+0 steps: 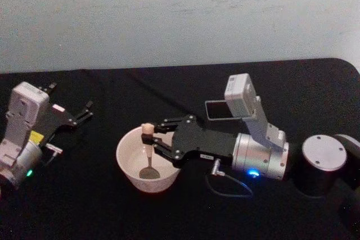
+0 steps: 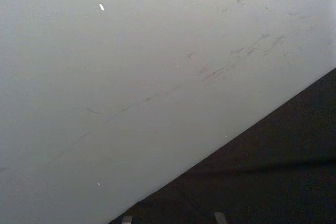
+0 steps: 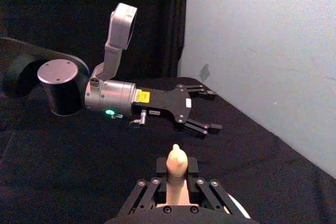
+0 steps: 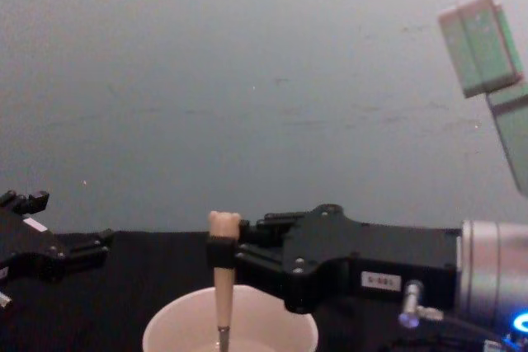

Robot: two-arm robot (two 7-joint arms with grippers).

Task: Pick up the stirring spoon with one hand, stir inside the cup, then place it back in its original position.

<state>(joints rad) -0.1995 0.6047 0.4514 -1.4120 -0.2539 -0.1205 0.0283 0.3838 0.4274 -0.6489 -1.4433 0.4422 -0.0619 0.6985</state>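
Nearest the robot stands the cup [image 1: 129, 175] on the black table [image 1: 84, 212]. The spoon [image 1: 148, 149] stands nearly upright in it, metal bowl down on the cup's floor and knob above the rim. The right gripper [image 1: 152, 137] reaches in from the right, lying low and level over the rim. Its fingers are closed on the wooden handle just under the knob. That high grip probably keeps the fingers out of the cup and leaves the spoon's lower length free to sweep round, so the step in hand looks like the stirring. Behind the right wrist sits the holder [image 1: 218, 111], partly hidden by the wrist camera. It is probably where the spoon must go back, and it is near, so the return should be short. Off to the left, well apart from the cup, the left gripper [image 1: 72, 98] lies idle, fingers spread with nothing between them. Beyond rises the pale wall [image 1: 180, 15]
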